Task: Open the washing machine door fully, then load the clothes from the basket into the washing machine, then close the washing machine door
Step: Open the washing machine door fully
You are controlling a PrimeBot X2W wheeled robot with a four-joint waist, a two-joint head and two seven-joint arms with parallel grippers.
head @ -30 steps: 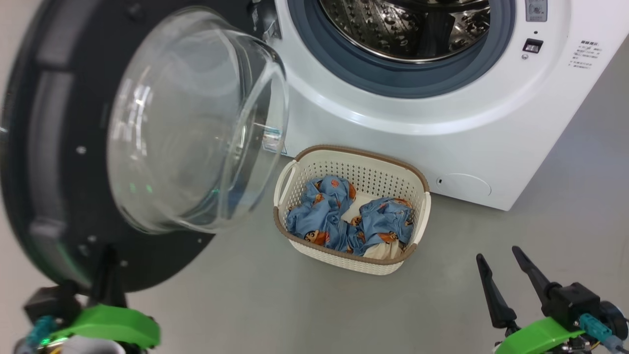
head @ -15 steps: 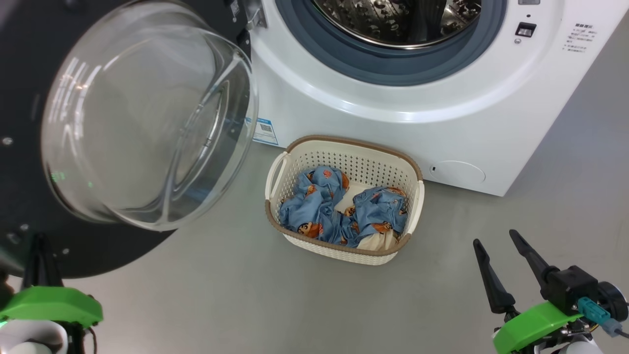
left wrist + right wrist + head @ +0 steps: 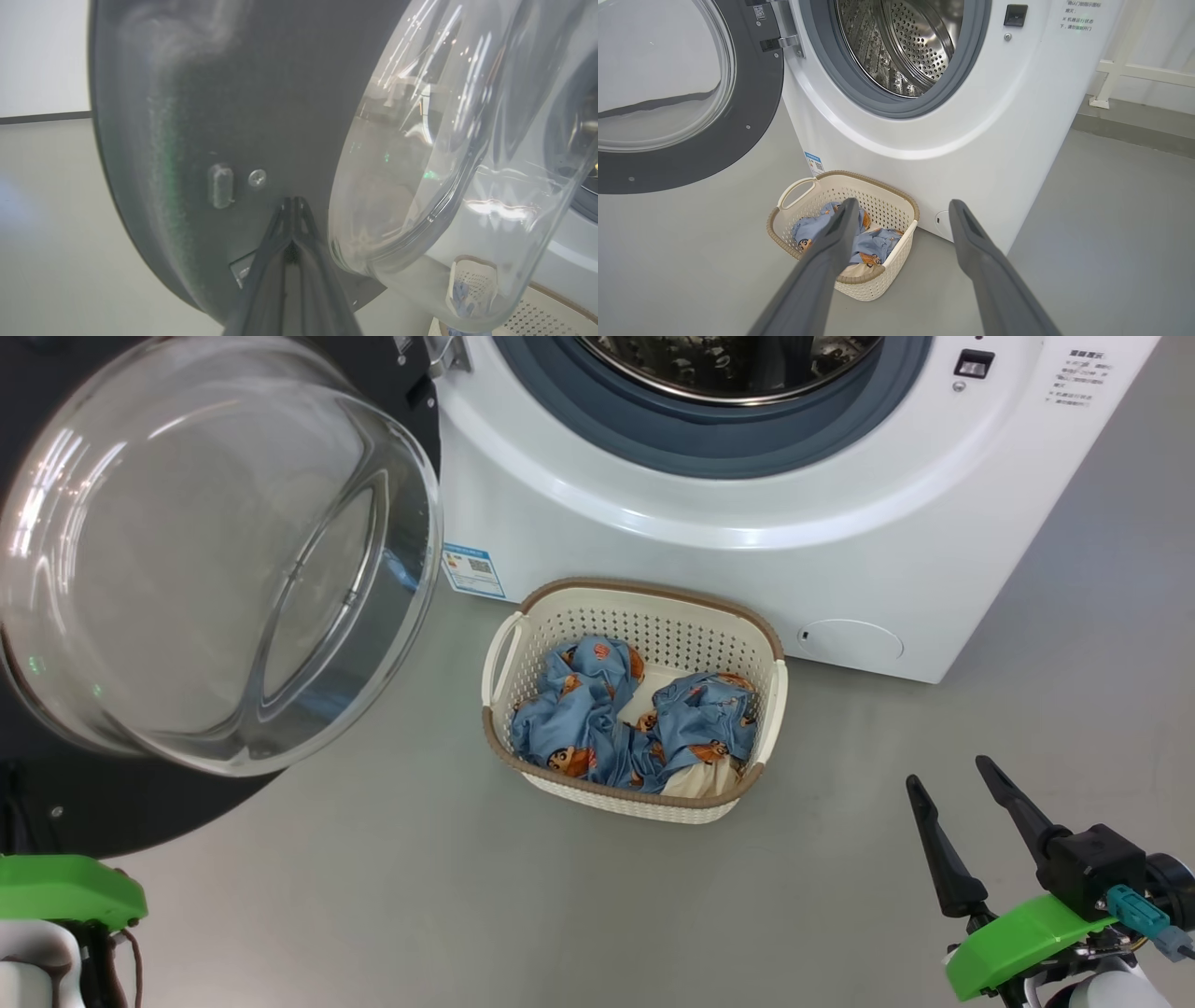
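The washing machine [image 3: 747, 560] stands with its drum exposed. The washing machine door [image 3: 140, 803] has swung wider over the last second, beyond what the head camera's own shift explains: its glass bowl [image 3: 205, 551] now uncovers the blue label sticker [image 3: 471, 569]. The door looks nearly fully open, so loading seems close. The basket [image 3: 653, 593] sits on the floor against the machine, with the clothes [image 3: 579, 719] inside. The left pincer [image 3: 292, 205], pressed together, touches the door's inner face. The right pincer [image 3: 945, 772] hangs spread and empty.
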